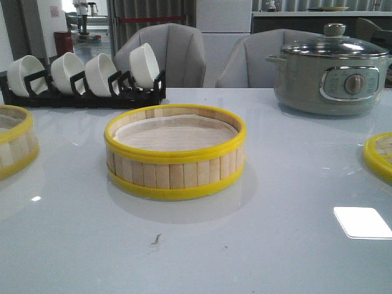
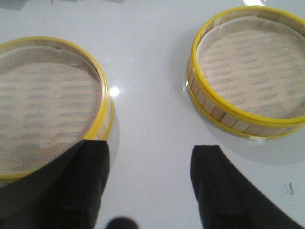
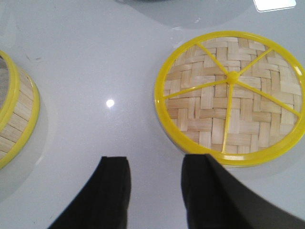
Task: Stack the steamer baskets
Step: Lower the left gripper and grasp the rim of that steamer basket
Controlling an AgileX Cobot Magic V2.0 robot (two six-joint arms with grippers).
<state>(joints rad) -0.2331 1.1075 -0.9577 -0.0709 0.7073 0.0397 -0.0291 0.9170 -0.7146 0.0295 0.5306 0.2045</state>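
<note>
One steamer basket with pale slats, yellow rims and a white liner sits at the table's middle; it also shows in the left wrist view and at the edge of the right wrist view. A second steamer basket sits at the left edge, also in the left wrist view. My left gripper is open and empty above the table between the two baskets, one finger over the left basket's rim. My right gripper is open and empty beside the woven lid. Neither gripper shows in the front view.
The flat woven lid with yellow rim lies at the right edge. A grey-green electric pot stands at the back right. A black rack with white bowls stands at the back left. Two grey chairs stand behind the white table.
</note>
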